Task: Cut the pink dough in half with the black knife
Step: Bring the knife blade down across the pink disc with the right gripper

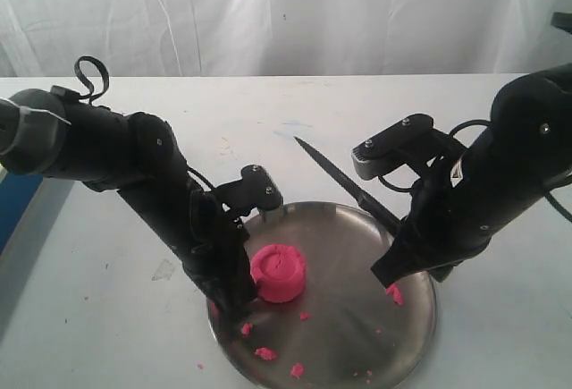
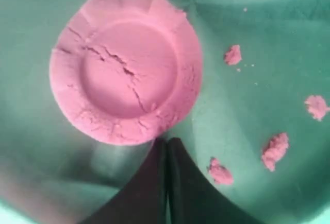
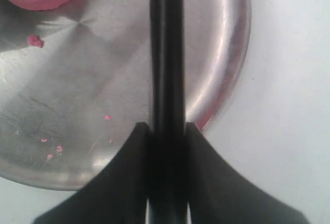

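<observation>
The pink dough (image 1: pixel 278 272) is one whole round puck with a dented, cracked top, lying left of centre on the steel plate (image 1: pixel 353 335). My left gripper (image 1: pixel 238 314) is shut with nothing in it, its tips resting on the plate right at the puck's near edge; in the left wrist view the shut gripper (image 2: pixel 167 141) touches the pink dough (image 2: pixel 126 67). My right gripper (image 3: pixel 167 128) is shut on the handle of the black knife (image 3: pixel 166 54). In the exterior view the black knife (image 1: pixel 335 174) slants from the plate's back right rim out over the table, blade tip pointing away.
Small pink crumbs (image 1: pixel 265 353) are scattered on the plate's front and right (image 1: pixel 394 295). The plate stands near the front edge of a white table (image 1: pixel 268 116). A white curtain hangs behind. Both black arms lean over the plate's sides.
</observation>
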`<act>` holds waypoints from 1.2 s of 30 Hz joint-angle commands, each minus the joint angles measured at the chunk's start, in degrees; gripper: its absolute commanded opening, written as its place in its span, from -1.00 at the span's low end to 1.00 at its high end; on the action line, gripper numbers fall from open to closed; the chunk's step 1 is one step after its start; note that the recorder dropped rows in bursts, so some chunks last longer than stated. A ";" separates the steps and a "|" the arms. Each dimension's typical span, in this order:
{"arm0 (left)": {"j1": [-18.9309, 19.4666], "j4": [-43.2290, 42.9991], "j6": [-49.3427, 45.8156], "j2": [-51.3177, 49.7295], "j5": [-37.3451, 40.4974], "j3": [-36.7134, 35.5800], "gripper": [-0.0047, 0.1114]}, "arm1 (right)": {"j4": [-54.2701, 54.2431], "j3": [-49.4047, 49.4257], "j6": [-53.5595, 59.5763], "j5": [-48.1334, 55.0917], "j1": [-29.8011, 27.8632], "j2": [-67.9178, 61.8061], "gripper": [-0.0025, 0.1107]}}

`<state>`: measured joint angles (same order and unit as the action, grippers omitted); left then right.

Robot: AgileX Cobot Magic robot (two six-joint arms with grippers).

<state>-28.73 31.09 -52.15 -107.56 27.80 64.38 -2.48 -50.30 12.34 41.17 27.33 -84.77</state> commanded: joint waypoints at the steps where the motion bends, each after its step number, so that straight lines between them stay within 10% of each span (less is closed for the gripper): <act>1: -0.01 -2.67 0.64 4.55 3.32 1.19 -0.92 | -0.35 -0.49 1.19 -0.76 0.21 -0.64 -0.96; 15: 0.09 -6.62 6.08 10.74 -0.81 2.13 -0.92 | -13.16 -0.29 18.73 1.85 3.86 -6.67 -0.96; 36: -0.01 9.99 2.46 5.20 -7.25 1.39 -0.92 | -12.69 -0.29 22.72 0.42 5.36 -6.78 -0.96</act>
<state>-28.73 39.62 -49.72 -102.68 20.27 66.07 -16.03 -50.30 36.39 43.14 32.55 -91.56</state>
